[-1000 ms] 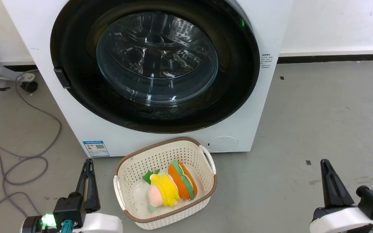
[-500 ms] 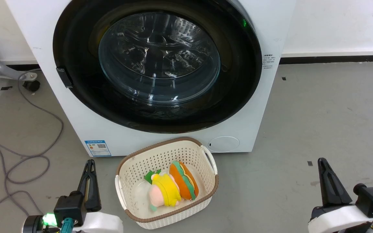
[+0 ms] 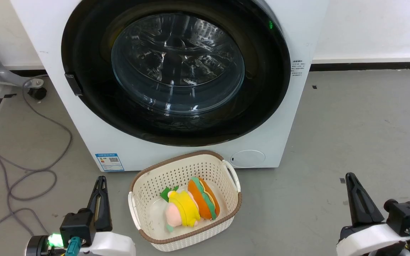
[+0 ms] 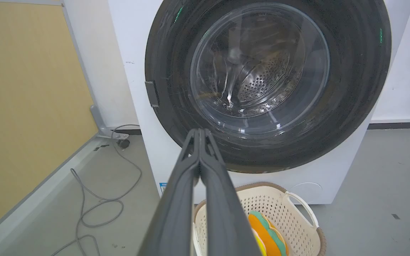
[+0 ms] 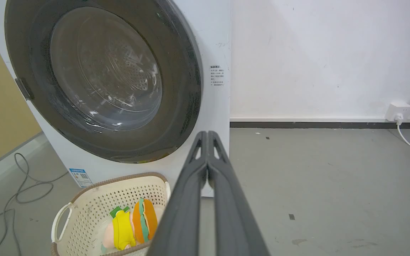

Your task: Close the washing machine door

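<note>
The white washing machine [image 3: 311, 32] stands ahead with its washing machine door [image 3: 265, 99], a glossy black ring around a bulging glass bowl, lying flush against the front. From the left wrist the door [image 4: 351, 106] looks flat on the machine [image 4: 133, 71], and so does the door [image 5: 183, 106] from the right wrist. My left gripper [image 3: 100, 180] is shut and holds nothing, low on the left, well short of the machine. My right gripper [image 3: 350, 176] is shut and empty at the lower right. Both pairs of fingers meet at their tips, left [image 4: 199, 131] and right [image 5: 208, 133].
A cream perforated basket [image 3: 144, 185] with plush toys [image 3: 190, 206] sits on the grey floor just before the machine, between my grippers. Grey cables [image 3: 30, 174] loop on the floor at the left. A yellow panel [image 4: 23, 106] bounds the left side; a wall socket [image 5: 397, 110] lies far right.
The whole head view has shifted slightly, so the camera moved. The door, basket and shut left gripper keep their places relative to each other; the shut right gripper has moved slightly left.
</note>
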You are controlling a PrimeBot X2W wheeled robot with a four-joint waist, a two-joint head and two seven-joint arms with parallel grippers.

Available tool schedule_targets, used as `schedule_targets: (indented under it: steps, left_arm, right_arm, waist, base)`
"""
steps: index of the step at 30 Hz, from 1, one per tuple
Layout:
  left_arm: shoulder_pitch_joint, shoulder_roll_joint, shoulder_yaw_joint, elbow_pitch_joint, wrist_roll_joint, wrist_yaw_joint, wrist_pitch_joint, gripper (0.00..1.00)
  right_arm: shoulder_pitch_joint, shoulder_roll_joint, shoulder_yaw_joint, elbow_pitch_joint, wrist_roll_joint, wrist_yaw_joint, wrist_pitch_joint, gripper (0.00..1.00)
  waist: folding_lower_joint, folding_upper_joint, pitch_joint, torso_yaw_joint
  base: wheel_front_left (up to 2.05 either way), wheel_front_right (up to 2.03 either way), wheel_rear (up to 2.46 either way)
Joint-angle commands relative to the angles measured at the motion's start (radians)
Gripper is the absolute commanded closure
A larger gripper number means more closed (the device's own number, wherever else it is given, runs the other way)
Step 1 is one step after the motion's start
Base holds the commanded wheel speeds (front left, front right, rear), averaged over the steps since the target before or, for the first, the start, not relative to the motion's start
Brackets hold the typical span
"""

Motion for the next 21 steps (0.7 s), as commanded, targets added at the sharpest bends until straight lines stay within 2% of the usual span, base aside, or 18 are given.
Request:
schedule_targets:
  steps: [1, 21]
  left_arm:
    - [-0.008, -0.003, 0.002, -0.005, 0.008, -0.007, 0.004, 1.00]
    - [-0.013, -0.007, 0.007, -0.011, 0.012, -0.031, 0.045, 1.00]
  right_arm:
    - [0.006, 0.002, 0.003, -0.010, -0.003, 0.000, 0.007, 1.00]
    - [0.009, 0.003, 0.018, -0.039, -0.024, 0.000, 0.048, 1.00]
  waist:
    - [0.0000, 0.0000, 0.000, 0.001]
    - [0.0000, 0.0000, -0.001, 0.012]
  base:
    - [0.00, 0.00, 0.00]
    - [0.00, 0.00, 0.00]
